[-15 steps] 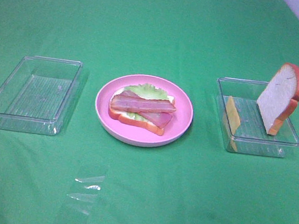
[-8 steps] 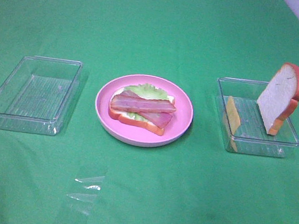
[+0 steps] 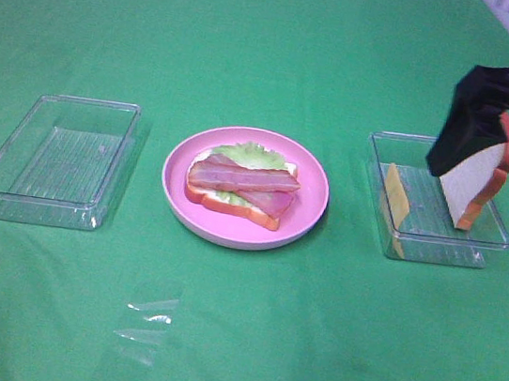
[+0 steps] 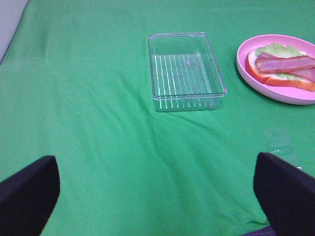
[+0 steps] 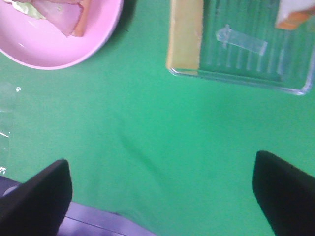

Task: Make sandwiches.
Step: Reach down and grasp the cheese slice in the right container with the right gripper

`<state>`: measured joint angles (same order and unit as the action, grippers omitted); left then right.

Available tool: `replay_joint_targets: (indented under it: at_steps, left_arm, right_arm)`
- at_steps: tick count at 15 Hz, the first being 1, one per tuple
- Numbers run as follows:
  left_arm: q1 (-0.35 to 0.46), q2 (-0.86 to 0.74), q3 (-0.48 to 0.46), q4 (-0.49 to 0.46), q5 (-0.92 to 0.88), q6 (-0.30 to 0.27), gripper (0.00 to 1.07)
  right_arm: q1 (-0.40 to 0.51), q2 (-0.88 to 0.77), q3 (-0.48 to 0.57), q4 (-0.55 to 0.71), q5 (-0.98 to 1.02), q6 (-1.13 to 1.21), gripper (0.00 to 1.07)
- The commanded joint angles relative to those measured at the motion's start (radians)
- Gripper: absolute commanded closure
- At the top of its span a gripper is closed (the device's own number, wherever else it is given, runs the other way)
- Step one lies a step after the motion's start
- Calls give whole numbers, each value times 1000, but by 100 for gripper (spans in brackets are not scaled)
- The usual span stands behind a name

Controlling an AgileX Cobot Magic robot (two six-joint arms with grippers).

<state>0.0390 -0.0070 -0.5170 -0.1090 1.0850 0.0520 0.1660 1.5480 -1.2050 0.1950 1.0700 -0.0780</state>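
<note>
Sandwich [image 3: 234, 203]: two bacon strips [image 3: 244, 178]; one bread slice [image 3: 471, 188], one cheese slice [image 3: 396, 196]; left hand [image 4: 157, 196], right hand [image 5: 162, 196] released.

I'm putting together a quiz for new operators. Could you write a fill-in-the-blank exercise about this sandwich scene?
1. The bacon strips lie across the lettuce on a ___ plate.
2. The upright bread slice shares the right tray with a yellow ___ slice.
3. The right hand, by that bread slice, has its jaws ___.

Missing words: pink; cheese; open.
</note>
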Motion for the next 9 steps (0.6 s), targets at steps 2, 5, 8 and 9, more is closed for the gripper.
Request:
replay_joint_targets:
  at_steps: [2, 5, 8, 9]
  left_arm:
    - [-3, -19, 1, -6, -12, -9, 7]
    - [-3, -19, 1, -6, -12, -9, 7]
    - [-3, -19, 1, -6, -12, -9, 7]
    - [-3, -19, 1, -6, -12, -9, 7]
  right_arm:
    - [66, 177, -130, 12, -49, 43, 13]
    - [66, 230, -150, 5, -58, 37, 13]
    - [66, 291, -150, -7, -129, 37, 13]
    - [66, 301, -150, -12, -145, 37, 13]
